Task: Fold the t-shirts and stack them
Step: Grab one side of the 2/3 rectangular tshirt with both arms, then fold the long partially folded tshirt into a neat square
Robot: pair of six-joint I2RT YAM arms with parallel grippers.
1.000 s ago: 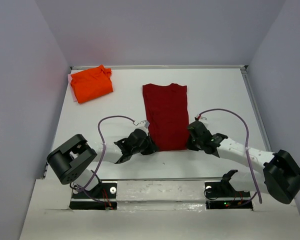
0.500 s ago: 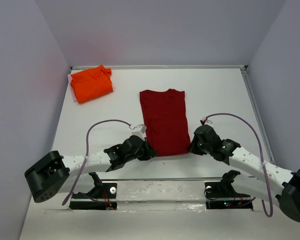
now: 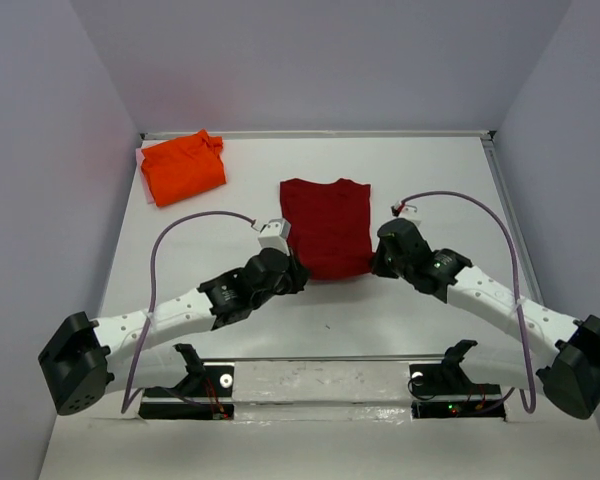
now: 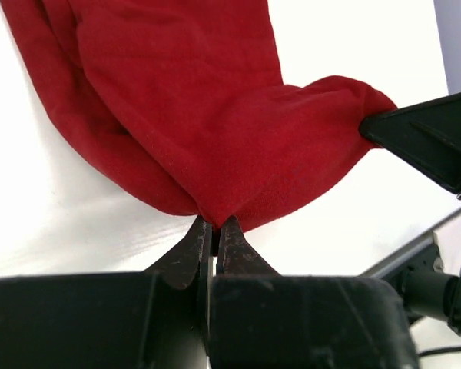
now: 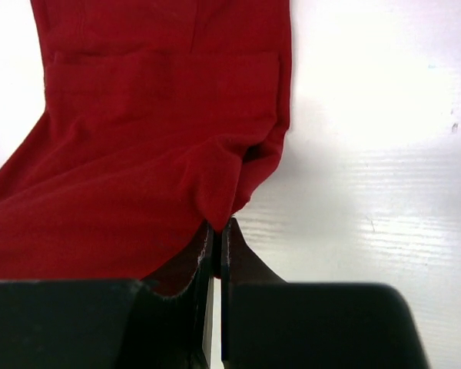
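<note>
Two corners of the crimson t-shirt we saw pinched by left claw and right claw; clamped cloth showed at the fingertips.

High rear view looking down, wrist views close on red shirt

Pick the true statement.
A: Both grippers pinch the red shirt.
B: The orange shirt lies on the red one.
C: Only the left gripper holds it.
A: the left gripper and the right gripper are each shut on a near corner of the red shirt; the orange shirt lies apart, far left.
</note>
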